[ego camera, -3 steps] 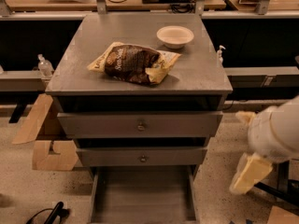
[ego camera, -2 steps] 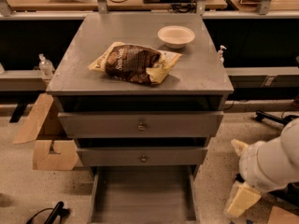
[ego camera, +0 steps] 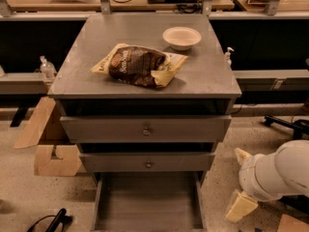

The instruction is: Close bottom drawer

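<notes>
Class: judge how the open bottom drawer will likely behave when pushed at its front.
The bottom drawer looks empty, so it is probably light. It looks rigid and guided by the cabinet, so it likely slides straight. The gripper, low beside it, may skew it by pushing off-centre.

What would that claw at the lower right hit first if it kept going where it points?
Likely the floor: the gripper, low beside the cabinet, points mostly down at it. Depth is unclear.

three drawers (ego camera: 147, 202), one bowl (ego camera: 181, 36), one bag (ego camera: 140, 65), one gripper (ego camera: 237, 185) lower right
</notes>
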Robot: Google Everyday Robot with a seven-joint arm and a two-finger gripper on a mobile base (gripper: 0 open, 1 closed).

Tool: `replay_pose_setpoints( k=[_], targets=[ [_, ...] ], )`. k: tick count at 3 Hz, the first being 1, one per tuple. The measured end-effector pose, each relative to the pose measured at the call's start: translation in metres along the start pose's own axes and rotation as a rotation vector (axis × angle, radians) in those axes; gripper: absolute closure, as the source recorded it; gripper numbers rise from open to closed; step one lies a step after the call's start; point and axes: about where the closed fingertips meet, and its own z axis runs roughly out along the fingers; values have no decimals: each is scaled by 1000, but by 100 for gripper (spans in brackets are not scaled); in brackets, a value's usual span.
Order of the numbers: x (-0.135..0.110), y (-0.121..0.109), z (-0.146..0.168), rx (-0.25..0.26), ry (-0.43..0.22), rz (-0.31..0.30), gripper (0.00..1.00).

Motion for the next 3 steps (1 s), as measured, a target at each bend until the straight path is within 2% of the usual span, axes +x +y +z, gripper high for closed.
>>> replay_pose_setpoints(
  k=[1, 2, 3],
  targets=[
    [-1, 13, 24, -8, -33, 5, 0],
    [8, 39, 93, -44, -78, 57, 0],
    [18, 66, 175, -95, -116, 100, 19]
  ],
)
